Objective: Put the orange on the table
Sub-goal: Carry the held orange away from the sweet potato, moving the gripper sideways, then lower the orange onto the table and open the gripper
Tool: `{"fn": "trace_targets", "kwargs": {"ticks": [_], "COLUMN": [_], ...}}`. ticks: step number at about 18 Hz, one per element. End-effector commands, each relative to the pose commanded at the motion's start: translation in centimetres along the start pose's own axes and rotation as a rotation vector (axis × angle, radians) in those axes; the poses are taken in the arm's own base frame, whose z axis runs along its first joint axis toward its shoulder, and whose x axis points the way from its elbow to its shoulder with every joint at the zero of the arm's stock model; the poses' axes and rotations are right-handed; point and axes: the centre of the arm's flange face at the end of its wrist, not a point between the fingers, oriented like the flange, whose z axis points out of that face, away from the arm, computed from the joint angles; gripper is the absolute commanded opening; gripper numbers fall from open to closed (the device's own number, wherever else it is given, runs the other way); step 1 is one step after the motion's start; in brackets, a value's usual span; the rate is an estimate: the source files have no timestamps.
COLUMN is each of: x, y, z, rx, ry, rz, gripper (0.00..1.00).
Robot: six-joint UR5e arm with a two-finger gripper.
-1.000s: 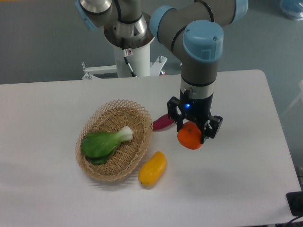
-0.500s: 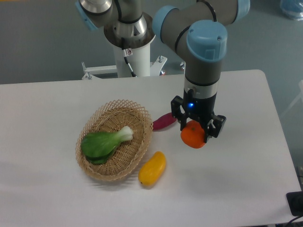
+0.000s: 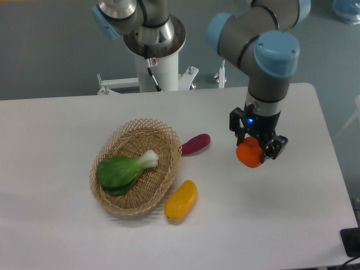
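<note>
1. From the fixed camera (the only view), the pincer [image 3: 256, 147] points straight down with its two black fingers clamped on either side of the orange [image 3: 248, 154]. The fruit hangs between them, to the right of the wicker basket [image 3: 166, 185] and well apart from it.

2. Judging from the faint shadow beneath it, the orange is held above the bench [image 3: 292, 214] rather than resting on it, though how high is hard to tell from this angle. The grip is side-on, which leaves the underside of the fruit free to meet the white surface first.

3. Around the basket: a purple oblong vegetable [image 3: 195, 144] lies just beside its right rim, between basket and pincer, and a yellow mango-like fruit [image 3: 181, 200] lies on the bench just below the rim. A green leafy vegetable [image 3: 124, 169] sits inside the basket.

4. Nothing appears to stand directly under the orange; the purple vegetable is the nearest thing, off to its left. A round fruit may roll once released.
</note>
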Motion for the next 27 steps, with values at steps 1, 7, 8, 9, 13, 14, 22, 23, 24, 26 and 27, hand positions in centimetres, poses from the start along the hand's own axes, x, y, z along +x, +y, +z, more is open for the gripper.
{"fn": "trace_targets", "kwargs": {"ticks": [1, 7, 8, 9, 13, 14, 22, 23, 24, 26, 27], "x": [0.2, 0.2, 0.3, 0.3, 0.2, 0.1, 1.2, 1.6, 1.6, 1.6, 1.6], "y": [0.2, 1.6, 1.6, 1.7, 2.3, 2.5, 3.1, 3.2, 3.2, 3.2, 3.2], "z": [1.2, 5.9, 6.6, 7.0, 8.0, 8.2, 10.5, 11.1, 11.2, 11.1, 11.1], "rx": [-0.001, -0.008, -0.008, -0.011, -0.056, -0.062, -0.059, -0.058, -0.058, -0.055, -0.055], "ry": [0.021, 0.079, 0.090, 0.097, 0.109, 0.109, 0.104, 0.105, 0.102, 0.099, 0.099], "rz": [-0.005, -0.102, -0.103, -0.105, -0.106, -0.107, -0.116, -0.121, -0.121, -0.131, -0.137], "gripper": [0.71, 0.72, 0.72, 0.72, 0.72, 0.72, 0.72, 0.72, 0.72, 0.72, 0.73]}}
